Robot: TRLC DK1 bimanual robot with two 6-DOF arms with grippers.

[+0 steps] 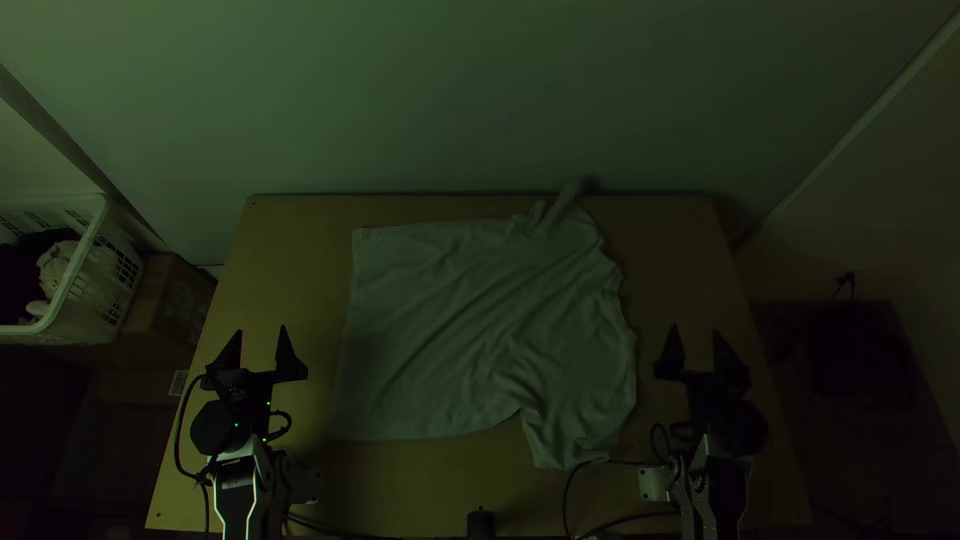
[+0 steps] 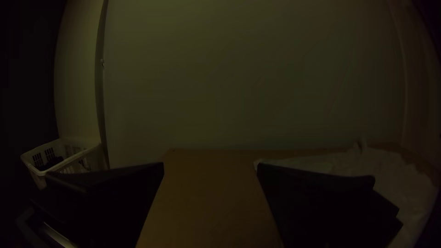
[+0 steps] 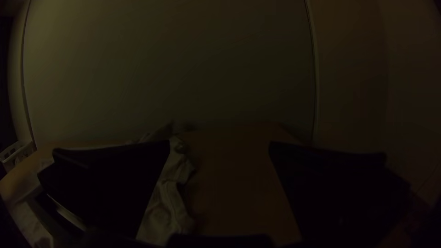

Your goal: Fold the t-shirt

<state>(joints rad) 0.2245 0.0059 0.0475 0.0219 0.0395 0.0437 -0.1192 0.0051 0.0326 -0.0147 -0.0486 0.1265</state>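
From above, the t-shirt [image 1: 470, 330] lies spread but wrinkled on the bench [image 1: 285, 235], between the jaws, its body apparently running crosswise, hem towards the left jaws, near sleeve [image 1: 572, 440] by the slightly nearer right jaws.

Left wrist: jaws parted, empty.

Right wrist: jaws also apart, holding nothing.

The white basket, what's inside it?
Inside the white basket I can see something dark, maybe clothes, and a crumpled pale bundle beside it. Whatever is underneath them is covered, so I can't tell.
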